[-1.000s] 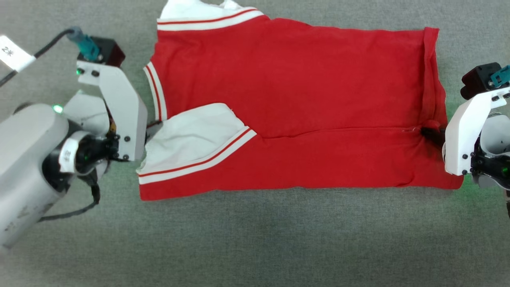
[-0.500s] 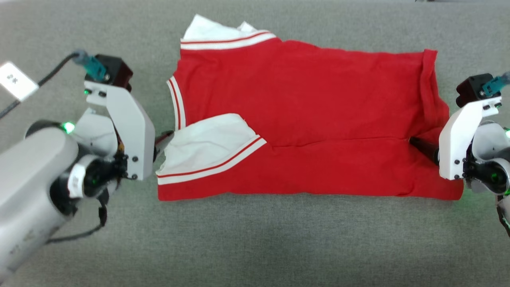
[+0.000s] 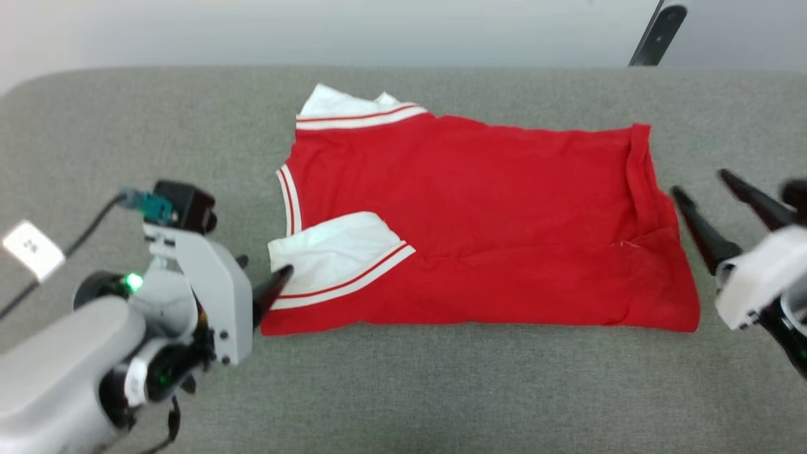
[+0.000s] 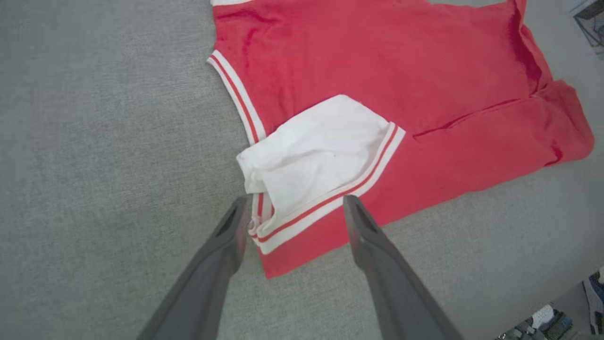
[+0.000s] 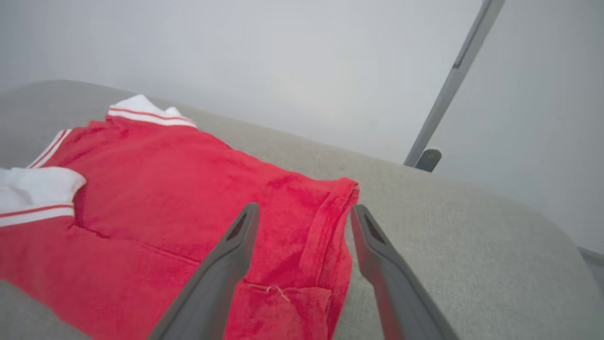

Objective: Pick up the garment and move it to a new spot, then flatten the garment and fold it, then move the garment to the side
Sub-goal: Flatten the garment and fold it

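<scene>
The garment [image 3: 492, 221], a red jersey-style shirt, lies flat on the grey fabric-covered worktop [image 3: 403, 391]. It is about midway between the worktop's left and right ends and closer to the far edge than to the near one. It lies sideways, with the striped white-and-red neckline [image 3: 289, 202] facing the worktop's left end and the hem [image 3: 640, 157] facing its right end. The near long side is folded up over the body, so a crease runs along the length. One white sleeve [image 3: 334, 249] with a striped cuff rests on top of the red cloth at the garment's near-left corner. The other white sleeve [image 3: 340, 106] pokes out at the far-left corner, a bit rumpled.

The left gripper [image 3: 261, 268] is raised above that near-left corner, jaws spread wide with nothing clamped. In its wrist view the two dark fingers [image 4: 222, 250] stand either side of the folded sleeve's corner, and neither tip touches the cloth. The right gripper [image 3: 701, 184] is off the hem end, just beside the garment's right edge. Its jaws are likewise wide apart and empty, and it looks somewhat blurred. Beyond the far edge, towards the right, a grey pole [image 3: 656, 31] stands slanted before a pale wall [image 3: 315, 31].
</scene>
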Controlling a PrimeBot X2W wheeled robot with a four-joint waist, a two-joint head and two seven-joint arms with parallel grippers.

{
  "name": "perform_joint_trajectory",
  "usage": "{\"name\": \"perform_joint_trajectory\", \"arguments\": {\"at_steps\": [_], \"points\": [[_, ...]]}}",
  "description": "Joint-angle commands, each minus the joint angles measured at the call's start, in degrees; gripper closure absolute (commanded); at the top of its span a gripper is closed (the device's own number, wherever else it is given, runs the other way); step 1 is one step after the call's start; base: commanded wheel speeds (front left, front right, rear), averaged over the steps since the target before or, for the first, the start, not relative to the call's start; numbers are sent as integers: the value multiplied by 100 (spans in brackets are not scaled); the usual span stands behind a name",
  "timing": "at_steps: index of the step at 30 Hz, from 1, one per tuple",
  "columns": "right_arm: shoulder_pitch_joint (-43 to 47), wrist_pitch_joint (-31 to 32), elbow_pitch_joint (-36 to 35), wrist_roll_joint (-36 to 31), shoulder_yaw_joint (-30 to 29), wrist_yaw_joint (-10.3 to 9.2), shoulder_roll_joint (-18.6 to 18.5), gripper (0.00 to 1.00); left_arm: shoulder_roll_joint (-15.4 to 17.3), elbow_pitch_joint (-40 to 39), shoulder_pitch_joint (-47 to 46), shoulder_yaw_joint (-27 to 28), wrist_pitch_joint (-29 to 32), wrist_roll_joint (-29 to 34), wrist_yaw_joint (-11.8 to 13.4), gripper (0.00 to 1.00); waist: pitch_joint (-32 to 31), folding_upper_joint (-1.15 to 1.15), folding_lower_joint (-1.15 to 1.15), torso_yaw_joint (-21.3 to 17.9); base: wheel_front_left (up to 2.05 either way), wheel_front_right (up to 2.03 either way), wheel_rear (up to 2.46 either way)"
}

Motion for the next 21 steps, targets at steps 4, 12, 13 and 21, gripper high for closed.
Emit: {"name": "perform_joint_trajectory", "arguments": {"at_steps": [4, 12, 13, 21], "points": [[620, -988, -319, -624, -453, -9, 123, 0, 72, -56, 331, 52, -323, -43, -24, 0, -200, 0, 0, -60, 0, 0, 0], [1750, -1839, -995, -1661, -1239, -8, 876, 0, 209, -17, 542, 128, -394, -265, -69, 0, -148, 0, 0, -261, 0, 0, 0], [1839, -1832, -1082, -1729, -1314, -8, 977, 0, 232, 28, 501, 131, -323, -294, -84, 0, -122, 0, 0, -303, 0, 0, 0], [2127, -1715, -1615, -1946, -1558, -8, 1463, 0, 220, 492, 17, 24, 636, -462, -129, 0, 253, 0, 0, -638, 0, 0, 0]]}}
